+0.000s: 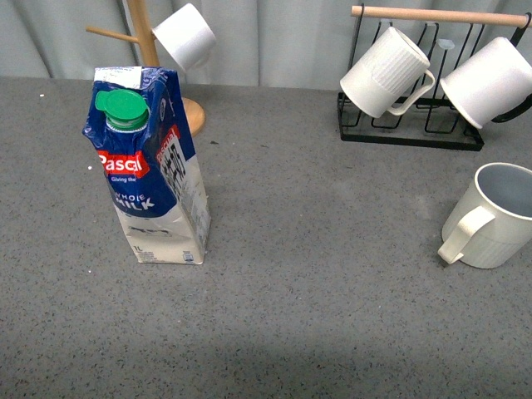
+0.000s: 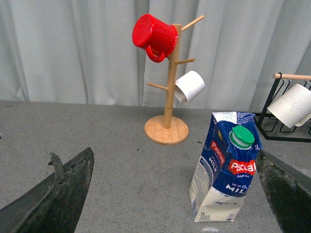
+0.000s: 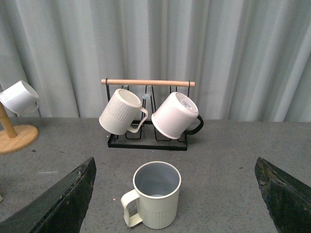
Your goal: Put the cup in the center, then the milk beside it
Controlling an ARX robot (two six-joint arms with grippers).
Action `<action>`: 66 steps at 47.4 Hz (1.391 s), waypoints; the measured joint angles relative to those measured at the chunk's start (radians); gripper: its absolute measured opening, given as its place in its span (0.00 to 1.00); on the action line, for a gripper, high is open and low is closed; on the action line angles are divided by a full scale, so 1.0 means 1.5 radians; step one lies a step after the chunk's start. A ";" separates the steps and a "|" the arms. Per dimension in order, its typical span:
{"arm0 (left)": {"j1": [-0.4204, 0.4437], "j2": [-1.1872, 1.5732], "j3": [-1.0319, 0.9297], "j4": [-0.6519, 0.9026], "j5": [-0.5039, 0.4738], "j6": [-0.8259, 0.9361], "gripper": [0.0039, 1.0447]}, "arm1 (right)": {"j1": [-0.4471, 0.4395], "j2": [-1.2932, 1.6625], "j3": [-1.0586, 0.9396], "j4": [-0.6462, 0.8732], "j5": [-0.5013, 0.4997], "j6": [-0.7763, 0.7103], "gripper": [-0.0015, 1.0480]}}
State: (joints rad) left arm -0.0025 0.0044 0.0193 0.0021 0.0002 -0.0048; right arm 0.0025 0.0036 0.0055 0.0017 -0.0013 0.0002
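The cup (image 1: pixel 495 218) is a cream-white ribbed mug standing upright at the table's right edge, handle toward the front left. In the right wrist view the cup (image 3: pixel 154 196) sits between the wide-apart fingers of my open right gripper (image 3: pixel 175 167), untouched. The milk (image 1: pixel 154 174), a tall blue and white carton with a green cap, stands upright at the left. My left gripper (image 2: pixel 176 167) is open, and the milk (image 2: pixel 226 174) stands close to one finger (image 2: pixel 286 189) without contact. The center (image 1: pixel 332 224) is bare grey speckled tabletop. Neither arm shows in the front view.
A wooden mug tree (image 2: pixel 167 97) behind the milk holds a red mug (image 2: pixel 154 35) and a smooth white mug (image 2: pixel 190 86). At the back right a black wire rack (image 1: pixel 411 125) carries a ribbed mug (image 1: pixel 384 71) and a smooth white mug (image 1: pixel 490 81). A curtain closes the back.
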 joint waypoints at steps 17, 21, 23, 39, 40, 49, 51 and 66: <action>0.000 0.000 0.000 0.000 0.000 0.000 0.94 | 0.000 0.000 0.000 0.000 0.000 0.000 0.91; 0.000 0.000 0.000 0.000 0.000 0.000 0.94 | 0.000 0.000 0.000 0.000 0.000 0.000 0.91; 0.000 0.000 0.000 0.000 0.000 0.000 0.94 | 0.000 0.000 0.000 0.000 0.000 0.000 0.91; 0.000 0.000 0.000 0.000 0.000 0.000 0.94 | 0.000 0.000 0.000 0.000 0.000 0.000 0.91; 0.000 0.000 0.000 0.000 0.000 0.000 0.94 | 0.000 0.000 0.000 0.000 0.000 0.000 0.91; 0.000 0.000 0.000 0.000 0.000 0.000 0.94 | 0.000 0.000 0.000 0.000 0.000 0.000 0.91; 0.000 0.000 0.000 0.000 0.000 0.000 0.94 | 0.000 0.000 0.000 0.000 0.000 0.000 0.91; 0.000 0.000 0.000 0.000 0.000 0.000 0.94 | 0.002 0.003 0.000 -0.003 0.010 -0.011 0.91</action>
State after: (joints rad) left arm -0.0025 0.0040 0.0193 0.0021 0.0002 -0.0048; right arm 0.0051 0.0082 0.0059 -0.0029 0.0139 -0.0162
